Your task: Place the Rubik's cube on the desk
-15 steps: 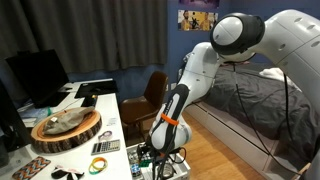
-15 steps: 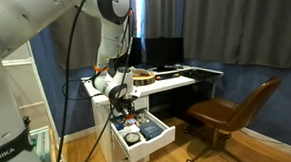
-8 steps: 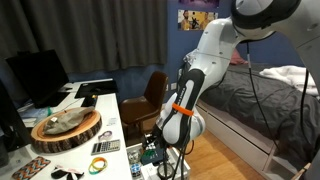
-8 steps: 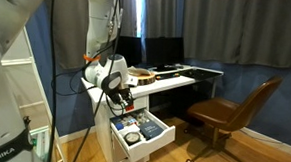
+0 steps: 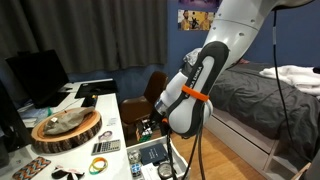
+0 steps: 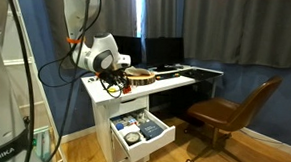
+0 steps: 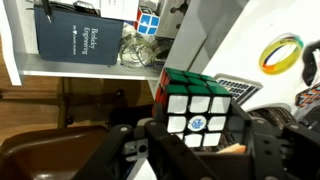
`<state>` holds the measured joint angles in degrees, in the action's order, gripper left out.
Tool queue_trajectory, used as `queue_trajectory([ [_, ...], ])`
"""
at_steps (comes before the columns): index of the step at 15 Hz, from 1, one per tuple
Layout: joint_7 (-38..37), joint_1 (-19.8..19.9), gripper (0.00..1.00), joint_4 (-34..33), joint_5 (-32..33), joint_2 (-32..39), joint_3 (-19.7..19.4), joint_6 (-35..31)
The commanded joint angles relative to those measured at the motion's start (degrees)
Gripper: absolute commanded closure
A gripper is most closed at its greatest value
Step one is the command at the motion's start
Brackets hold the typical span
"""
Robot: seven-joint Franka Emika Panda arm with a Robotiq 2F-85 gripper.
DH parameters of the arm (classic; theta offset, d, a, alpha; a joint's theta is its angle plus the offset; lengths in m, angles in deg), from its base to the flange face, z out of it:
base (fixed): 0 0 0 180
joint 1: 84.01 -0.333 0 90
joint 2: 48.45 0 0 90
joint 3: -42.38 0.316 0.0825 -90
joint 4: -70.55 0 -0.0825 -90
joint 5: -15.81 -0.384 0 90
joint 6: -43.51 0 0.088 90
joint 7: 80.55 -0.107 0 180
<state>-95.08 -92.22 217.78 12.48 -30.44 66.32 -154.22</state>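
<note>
White face of Rubik's cube (image 7: pixel 195 108) toward wrist camera, slightly tilted — clamped in hand (image 7: pixel 196 142), near desk (image 7: pixel 232 42).

Calculator (image 7: pixel 240 88) half behind Rubik's cube (image 7: pixel 195 105)

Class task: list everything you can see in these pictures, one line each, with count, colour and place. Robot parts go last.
Rubik's cube: one, white, red, green, held in the hand.
desk: one, white, by the curtain.
wooden slab: one, brown, on desk.
calculator: one, grey, beside slab.
wristband: one, yellowish, near calculator.
drawer: one, white, open.
chair: one, brown, at desk.
bed: one, grey, past the chair.
hand: one, black, shut on Rubik's cube.
</note>
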Motion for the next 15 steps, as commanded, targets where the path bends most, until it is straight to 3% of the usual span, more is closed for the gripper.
queue_trajectory([
  [1,-0.1,-1.0,0.62,0.7,0.9,-6.6,2.4,5.7],
  [7,4.7,-4.1,0.62,-5.4,3.5,-7.1,4.8,20.8],
  [8,4.5,-5.6,0.37,-3.1,-0.1,-7.5,2.9,17.1],
  [14,6.0,-6.3,0.37,-4.9,0.4,-7.1,3.0,19.7],
  [15,6.0,-6.3,0.62,-4.9,0.4,-7.1,3.0,19.7],
])
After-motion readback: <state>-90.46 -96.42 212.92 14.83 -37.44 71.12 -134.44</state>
